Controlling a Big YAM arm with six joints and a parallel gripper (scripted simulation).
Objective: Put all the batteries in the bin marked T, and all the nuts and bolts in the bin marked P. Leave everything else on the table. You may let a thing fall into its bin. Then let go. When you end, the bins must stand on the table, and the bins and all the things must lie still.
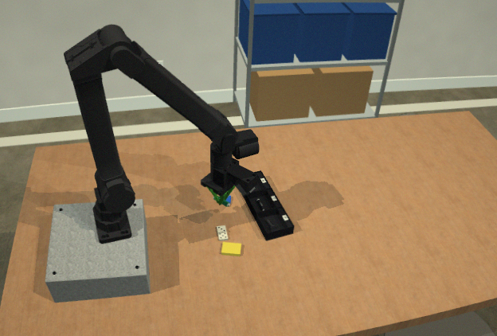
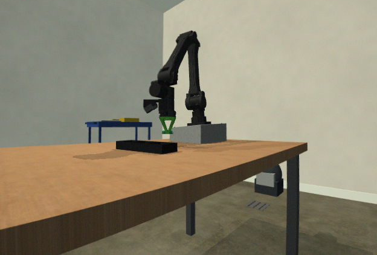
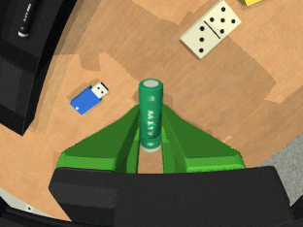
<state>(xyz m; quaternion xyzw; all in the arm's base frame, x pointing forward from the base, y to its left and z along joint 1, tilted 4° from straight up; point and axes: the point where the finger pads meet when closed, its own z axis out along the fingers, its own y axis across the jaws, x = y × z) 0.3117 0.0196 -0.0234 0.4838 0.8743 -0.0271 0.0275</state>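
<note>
Battery [image 1: 225, 204] [image 2: 164, 132] [image 3: 151, 116], green, is clamped between the gripper's fingertips [image 1: 221, 202] [image 2: 167, 131], raised off the table [image 1: 361, 212] [image 2: 91, 179] [image 3: 112, 53], its long axis running across the line on which they close. The black tray [image 1: 280, 232] [image 2: 138, 147] [image 3: 30, 99] lies to the right of the gripper in the top view, upper left in the wrist view, its length slanted to the battery's. The next move likely calls for a sideways carry to bin T (its label is too small to read), staying above the tray's near wall.
</note>
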